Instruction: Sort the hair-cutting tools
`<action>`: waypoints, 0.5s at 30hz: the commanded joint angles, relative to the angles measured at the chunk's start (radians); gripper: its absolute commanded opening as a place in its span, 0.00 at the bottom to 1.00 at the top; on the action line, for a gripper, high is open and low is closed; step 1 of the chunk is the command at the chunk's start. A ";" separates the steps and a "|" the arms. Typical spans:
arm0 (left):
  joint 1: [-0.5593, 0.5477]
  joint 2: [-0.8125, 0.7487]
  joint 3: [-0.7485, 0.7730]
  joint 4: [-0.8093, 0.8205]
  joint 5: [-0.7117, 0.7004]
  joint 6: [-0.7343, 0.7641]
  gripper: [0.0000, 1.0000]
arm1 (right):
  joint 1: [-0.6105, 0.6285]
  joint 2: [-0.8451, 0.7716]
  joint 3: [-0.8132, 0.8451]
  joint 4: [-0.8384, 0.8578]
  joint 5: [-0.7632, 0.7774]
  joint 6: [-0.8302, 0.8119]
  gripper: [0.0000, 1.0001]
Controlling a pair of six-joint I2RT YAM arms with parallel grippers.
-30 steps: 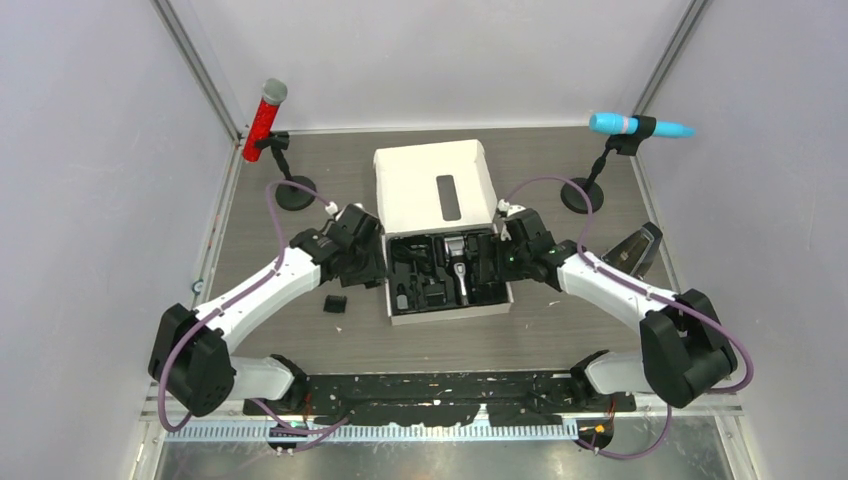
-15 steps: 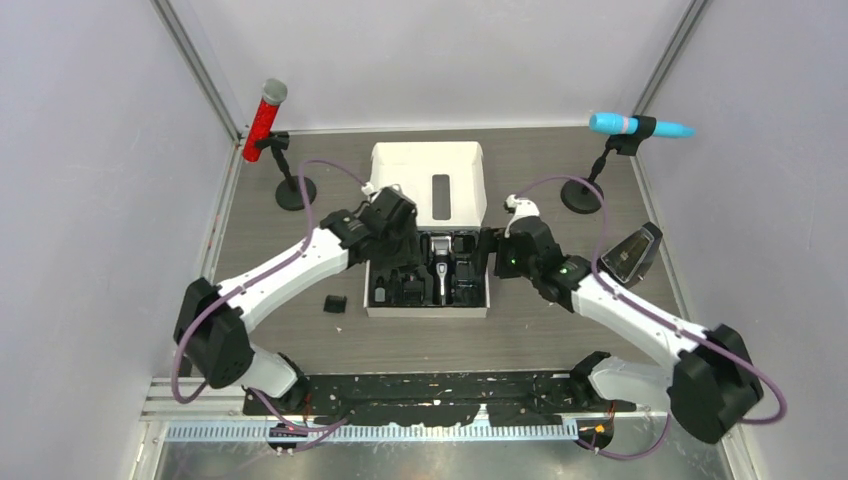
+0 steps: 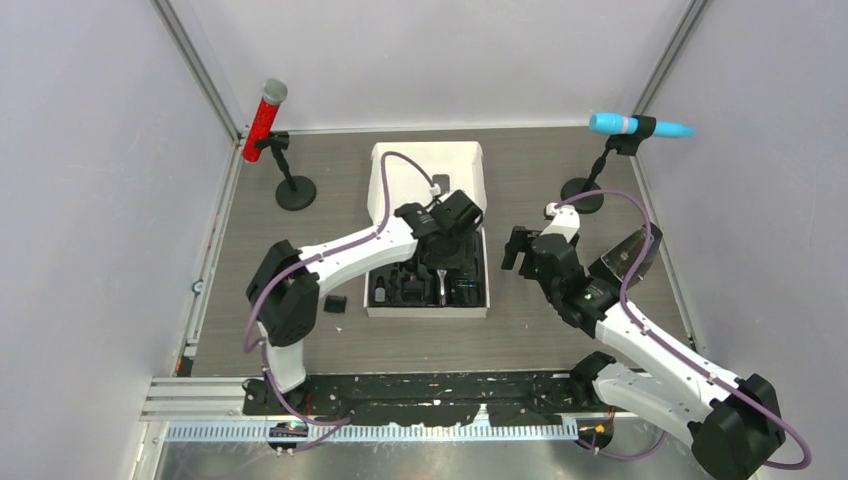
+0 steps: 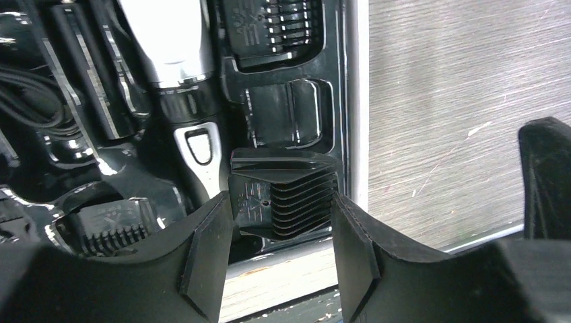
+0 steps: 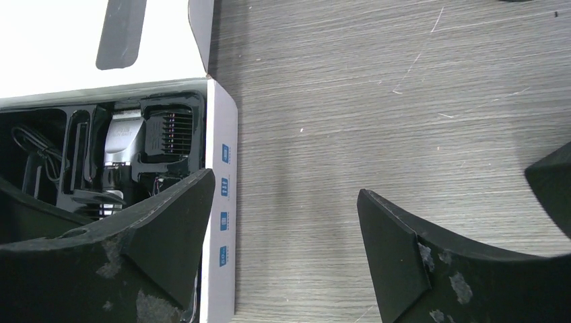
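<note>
We see a desk (image 3: pixel 300 240) of grey wood-grain with fine pale scratches. The cardboard box (image 3: pixel 425 165) is white, with small blue squares down one side; its moulded tray (image 3: pixel 378 285) is glossy black. The hair clipper (image 4: pixel 168 40) is silver and black, the ribbed comb attachment (image 4: pixel 286 171) black. The red microphone (image 3: pixel 262 122) has a grey head; the blue microphone (image 3: pixel 635 125) is turquoise. The right tool (image 5: pixel 286 202) is black, flecked with pale scuffs.
</note>
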 commanded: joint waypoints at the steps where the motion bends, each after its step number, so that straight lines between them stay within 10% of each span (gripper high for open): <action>1: -0.011 0.051 0.072 -0.008 -0.022 -0.016 0.43 | -0.005 -0.031 -0.005 0.022 0.064 0.003 0.88; 15: -0.023 0.181 0.146 -0.029 -0.065 -0.024 0.46 | -0.005 -0.021 -0.011 0.040 0.026 -0.005 0.89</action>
